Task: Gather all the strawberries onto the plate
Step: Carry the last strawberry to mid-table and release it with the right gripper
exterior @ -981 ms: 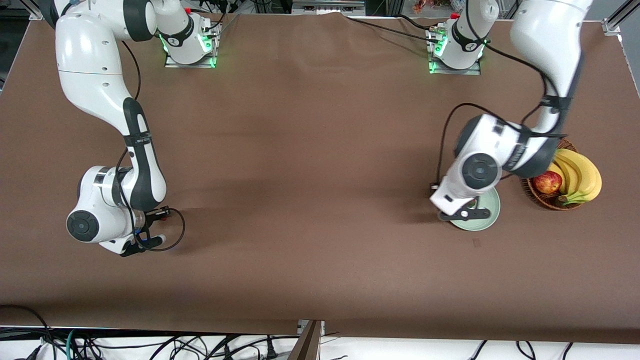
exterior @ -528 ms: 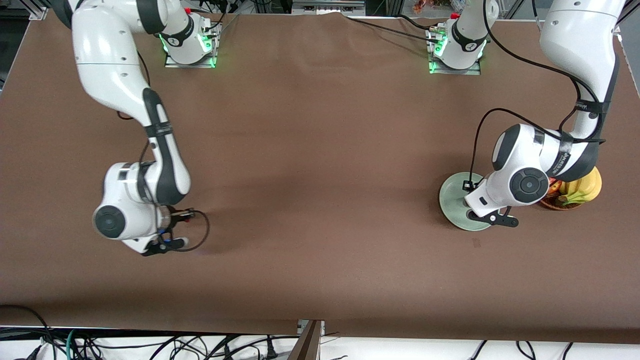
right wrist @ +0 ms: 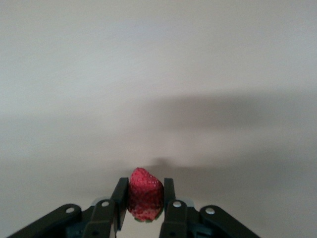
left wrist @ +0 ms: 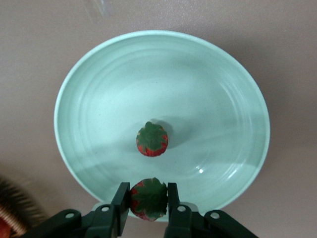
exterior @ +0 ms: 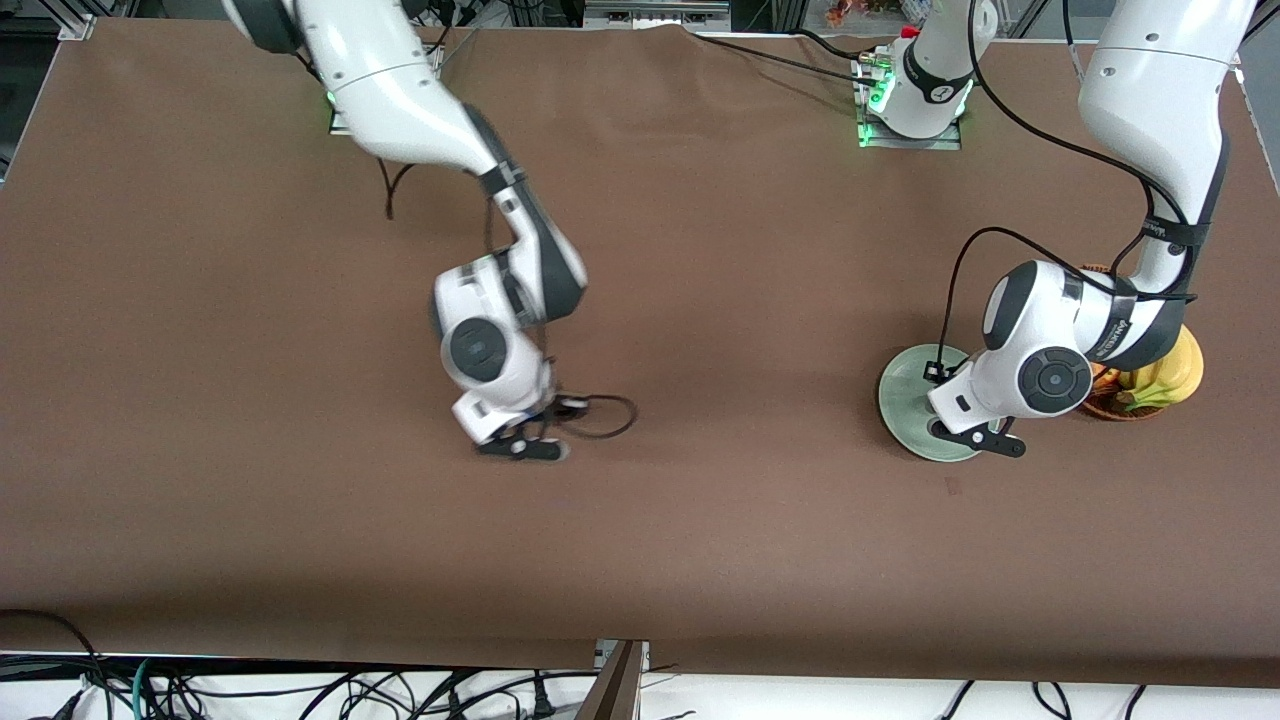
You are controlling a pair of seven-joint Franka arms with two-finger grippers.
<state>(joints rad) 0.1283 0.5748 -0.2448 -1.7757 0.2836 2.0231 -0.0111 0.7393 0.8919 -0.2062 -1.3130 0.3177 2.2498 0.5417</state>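
The pale mint-green plate [exterior: 903, 393] lies toward the left arm's end of the table. In the left wrist view the plate [left wrist: 99, 84] holds one strawberry [left wrist: 152, 139] near its centre. My left gripper [left wrist: 148, 201] is shut on a second strawberry [left wrist: 147, 197] over the plate's rim; in the front view the left gripper [exterior: 975, 437] hangs over the plate's nearer edge. My right gripper [right wrist: 144, 203] is shut on a third strawberry [right wrist: 145, 198] above bare table; in the front view the right gripper [exterior: 520, 447] is over the table's middle. No strawberry shows in the front view.
A brown wicker basket [exterior: 1108, 407] with bananas [exterior: 1175, 368] stands beside the plate, at the left arm's end, mostly hidden by the left arm. Its edge shows in the left wrist view [left wrist: 9, 214]. The brown table [exterior: 700, 250] stretches between right gripper and plate.
My right arm has swung from the right arm's end of the table to over its middle. My left gripper shifted along the plate's rim toward the basket, then held still.
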